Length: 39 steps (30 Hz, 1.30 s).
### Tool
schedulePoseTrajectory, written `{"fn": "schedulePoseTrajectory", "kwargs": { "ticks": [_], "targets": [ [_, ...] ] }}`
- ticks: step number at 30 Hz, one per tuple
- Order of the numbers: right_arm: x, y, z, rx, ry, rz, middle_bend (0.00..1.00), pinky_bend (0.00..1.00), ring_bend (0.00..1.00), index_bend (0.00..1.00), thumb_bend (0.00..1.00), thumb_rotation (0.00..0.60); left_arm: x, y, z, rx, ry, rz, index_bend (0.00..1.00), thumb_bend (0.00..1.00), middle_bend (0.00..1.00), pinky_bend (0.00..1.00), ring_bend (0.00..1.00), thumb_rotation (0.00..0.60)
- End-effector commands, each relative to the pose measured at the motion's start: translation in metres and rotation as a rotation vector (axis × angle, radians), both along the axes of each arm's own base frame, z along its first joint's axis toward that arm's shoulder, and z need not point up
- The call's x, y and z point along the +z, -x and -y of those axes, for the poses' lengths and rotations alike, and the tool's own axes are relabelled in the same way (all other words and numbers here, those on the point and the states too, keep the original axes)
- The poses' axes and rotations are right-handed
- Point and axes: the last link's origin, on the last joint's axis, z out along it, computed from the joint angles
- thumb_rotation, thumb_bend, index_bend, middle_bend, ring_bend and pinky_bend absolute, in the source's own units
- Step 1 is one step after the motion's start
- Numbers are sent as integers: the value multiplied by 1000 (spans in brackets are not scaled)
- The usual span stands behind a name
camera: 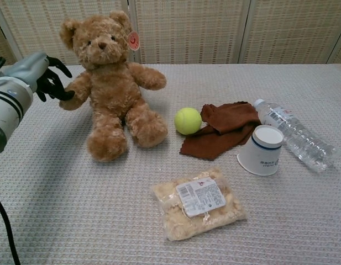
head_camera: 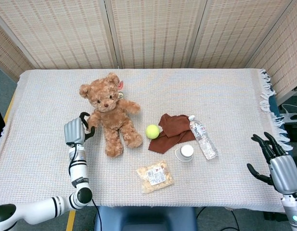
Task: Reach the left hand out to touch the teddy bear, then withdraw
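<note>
A brown teddy bear (head_camera: 109,113) sits upright on the left part of the table, leaning a little to the left; the chest view shows the same bear (camera: 112,94). My left hand (head_camera: 76,130) is just left of it, near the bear's outstretched paw. In the chest view the left hand (camera: 37,74) has its dark fingers (camera: 58,88) spread, with the tips against that paw and nothing gripped. My right hand (head_camera: 276,161) hangs off the table's right front corner, fingers apart and empty.
A tennis ball (head_camera: 152,131), a brown cloth (head_camera: 170,130), a lying water bottle (head_camera: 202,137), an upside-down paper cup (head_camera: 185,152) and a snack bag (head_camera: 154,176) lie right of the bear. A woven cloth covers the table (head_camera: 225,96). Screens stand behind.
</note>
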Motion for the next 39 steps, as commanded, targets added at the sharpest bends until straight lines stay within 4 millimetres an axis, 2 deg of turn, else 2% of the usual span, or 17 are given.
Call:
{"fn": "schedulePoseTrajectory", "kwargs": {
  "ticks": [1, 5, 8, 9, 12, 17, 23, 27, 30, 33, 39],
  "targets": [
    [0, 0, 0, -2, -1, -1, 170, 209, 0, 23, 184, 600, -5, 5, 4, 34, 46, 0, 330, 357, 569, 546, 538, 600],
    [-1, 0, 0, -3, -3, -2, 170, 209, 0, 23, 184, 600, -4, 8, 5, 27, 60, -29, 334, 357, 564, 542, 541, 600],
    [-1, 0, 1, -3, -1, -2, 170, 209, 0, 23, 184, 600, 5, 11, 8, -19, 54, -50, 257, 357, 423, 526, 462, 600],
    [-1, 0, 1, -4, -1, -2, 170, 209, 0, 23, 184, 600, 12, 13, 10, -52, 46, -65, 212, 357, 353, 511, 413, 600],
    [-2, 0, 2, -5, -1, -4, 170, 209, 0, 23, 184, 600, 32, 21, 18, -133, 28, -136, 126, 358, 241, 465, 319, 600],
    [-5, 0, 2, -9, -16, -13, 170, 209, 0, 23, 184, 600, 66, 47, 45, -231, 36, -283, 71, 357, 153, 420, 212, 600],
    [-7, 0, 3, -7, -11, -21, 170, 209, 0, 23, 184, 600, 105, 96, 105, -300, 78, -454, 66, 357, 121, 387, 167, 600],
    [-10, 0, 4, -12, -12, -37, 170, 209, 0, 23, 184, 600, 119, 117, 141, -376, 78, -508, 67, 356, 121, 361, 157, 600],
    [-12, 0, 4, -14, -4, -51, 170, 209, 0, 23, 184, 600, 122, 132, 159, -385, 94, -492, 71, 357, 124, 352, 155, 600],
    [-13, 0, 4, -14, 6, -56, 170, 209, 0, 23, 184, 600, 123, 145, 172, -339, 111, -460, 76, 356, 129, 347, 155, 600],
    [-17, 0, 3, -9, 20, -74, 170, 209, 0, 23, 184, 600, 123, 155, 179, -313, 110, -426, 85, 357, 138, 347, 156, 600]
  ]
}}
